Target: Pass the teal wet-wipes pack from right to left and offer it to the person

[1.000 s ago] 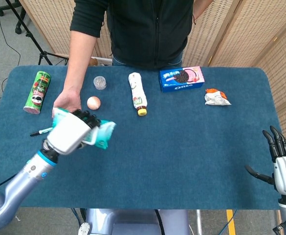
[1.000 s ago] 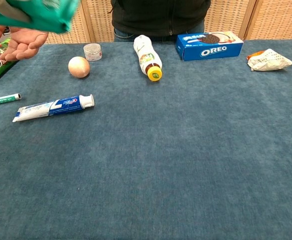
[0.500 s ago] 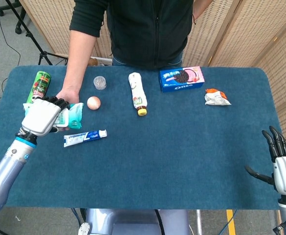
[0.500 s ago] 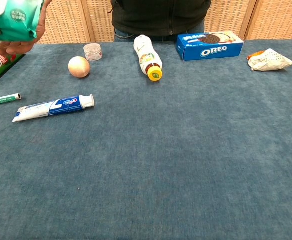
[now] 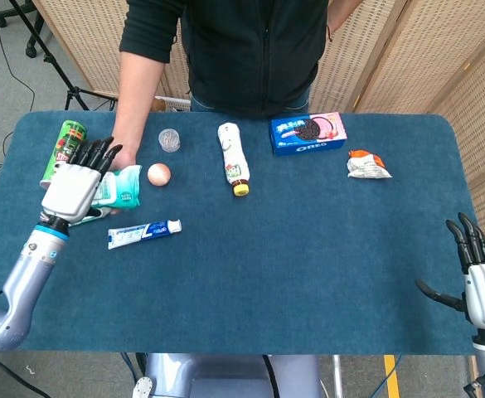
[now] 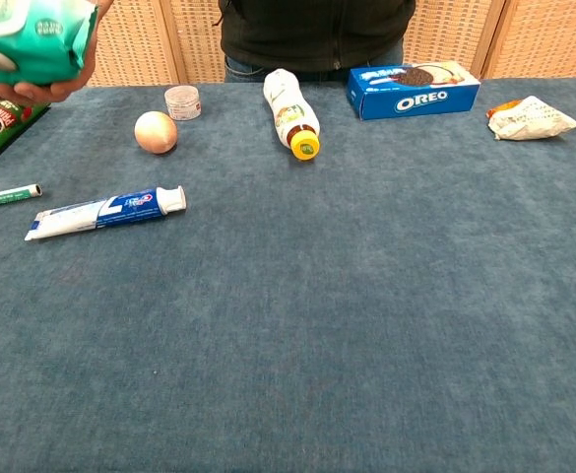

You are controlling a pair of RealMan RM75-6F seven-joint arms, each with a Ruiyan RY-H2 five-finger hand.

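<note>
- Head view: the left hand (image 5: 75,186) is at about 9 o'clock on the blue table (image 5: 308,249), with its fingers stretched out and pointing to 12 o'clock. The teal wet-wipes pack (image 5: 118,186) lies just beside and partly under it. I cannot tell if the palm still touches the pack.
- The person's hand (image 5: 118,159) is just behind the pack, at its 12 o'clock side, and seems to be under it.
- The right hand (image 5: 478,278) waits near the table edge at about 4 o'clock, fingers apart, holding nothing.
- A toothpaste tube (image 5: 144,233) lies near the pack at its 5 o'clock; an egg (image 5: 159,173) is at its 2 o'clock.
- Chest view: the pack (image 6: 33,41) is in the air at the upper left, and the person's hand (image 6: 46,89) supports it from below. Of the robot hands, only the left thumb is visible here, against the pack.
- My judgement: this is the last step, the handover. The next move calls for lifting the left hand away slowly, without pulling the pack along.
</note>
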